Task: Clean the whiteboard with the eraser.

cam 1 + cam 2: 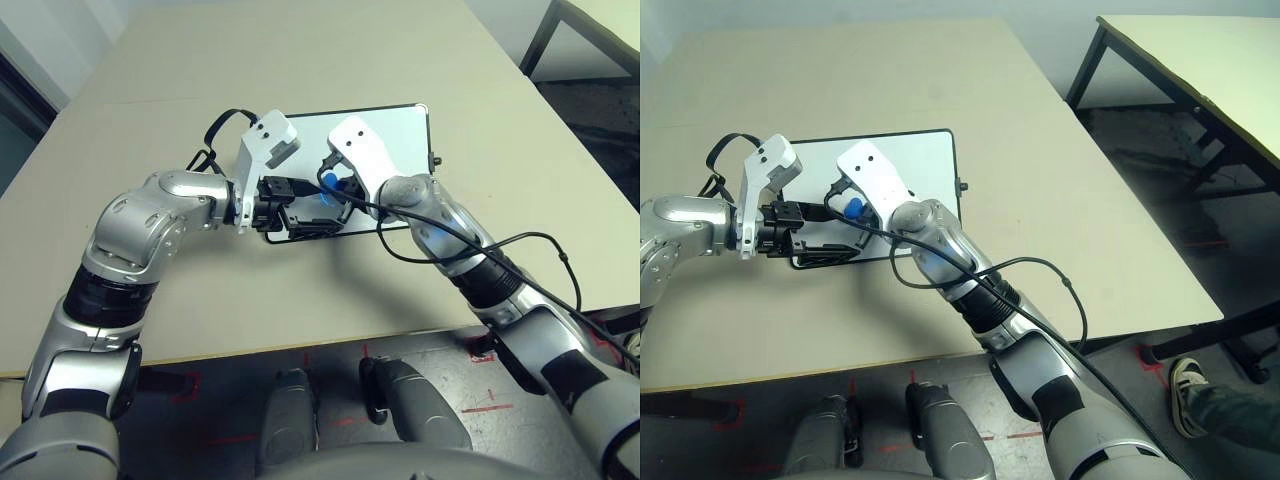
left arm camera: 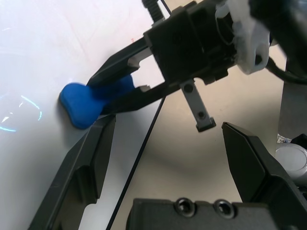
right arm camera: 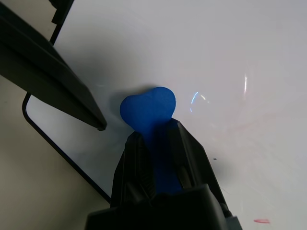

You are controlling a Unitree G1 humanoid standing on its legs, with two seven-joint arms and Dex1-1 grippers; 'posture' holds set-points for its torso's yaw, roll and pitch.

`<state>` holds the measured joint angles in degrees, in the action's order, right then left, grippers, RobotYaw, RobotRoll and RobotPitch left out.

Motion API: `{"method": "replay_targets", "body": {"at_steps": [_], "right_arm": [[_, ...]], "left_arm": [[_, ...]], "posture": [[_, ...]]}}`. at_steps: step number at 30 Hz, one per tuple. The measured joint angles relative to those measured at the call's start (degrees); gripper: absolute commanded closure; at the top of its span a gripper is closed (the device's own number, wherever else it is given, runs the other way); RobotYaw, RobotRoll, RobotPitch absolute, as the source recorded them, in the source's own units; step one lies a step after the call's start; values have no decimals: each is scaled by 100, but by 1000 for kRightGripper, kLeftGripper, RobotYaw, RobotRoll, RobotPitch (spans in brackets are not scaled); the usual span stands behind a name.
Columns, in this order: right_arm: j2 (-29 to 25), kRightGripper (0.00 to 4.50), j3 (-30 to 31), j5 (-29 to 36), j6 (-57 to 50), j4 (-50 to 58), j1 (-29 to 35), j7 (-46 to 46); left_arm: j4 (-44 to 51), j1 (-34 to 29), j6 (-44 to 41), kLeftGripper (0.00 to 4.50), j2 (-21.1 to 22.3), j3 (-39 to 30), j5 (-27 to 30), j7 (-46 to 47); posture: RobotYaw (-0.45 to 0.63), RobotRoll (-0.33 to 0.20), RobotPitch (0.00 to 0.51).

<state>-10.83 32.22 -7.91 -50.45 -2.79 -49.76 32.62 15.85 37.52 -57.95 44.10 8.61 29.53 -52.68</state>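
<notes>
Meanwhile right claw [image 3: 160,143] pinches the eraser [image 3: 148,108] on the whiteboard [image 3: 216,52], left claw [image 2: 168,158] wide beside it.

The eraser [image 3: 147,109] is bright blue, the whiteboard [image 3: 230,52] white with a thin black frame, a small red mark and what may be a faint blue streak, on a beige tabletop [image 1: 300,60].

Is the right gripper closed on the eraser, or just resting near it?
Closed on it. The right gripper has both fingers clamped on the blue eraser, whose free end lies on the whiteboard.
</notes>
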Motion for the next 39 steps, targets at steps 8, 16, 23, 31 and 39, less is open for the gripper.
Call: {"method": "replay_targets", "body": {"at_steps": [8, 16, 23, 31, 39], "right_arm": [[-563, 3933, -21, -27, -32, 405, 288, 55], [-1199, 3933, -514, -27, -675, 908, 569, 10], [-1595, 3933, -807, -26, -966, 1153, 741, -12], [-1496, 3933, -854, -41, -1073, 1173, 751, -132], [-921, 3933, -443, -167, -990, 937, 435, -183]], "left_arm": [[5, -4, -21, 0, 7, -8, 15, 3], [3, -5, -19, 0, 30, -14, 15, -8], [-10, 0, 8, 0, 26, -12, -4, -59], [-36, 4, 56, 0, -9, -4, -20, -89], [-47, 7, 71, 0, -24, -1, -22, -90]], "posture": [[-47, 0, 157], [-68, 0, 153], [-80, 0, 150], [-73, 0, 145], [-47, 0, 141]]}}
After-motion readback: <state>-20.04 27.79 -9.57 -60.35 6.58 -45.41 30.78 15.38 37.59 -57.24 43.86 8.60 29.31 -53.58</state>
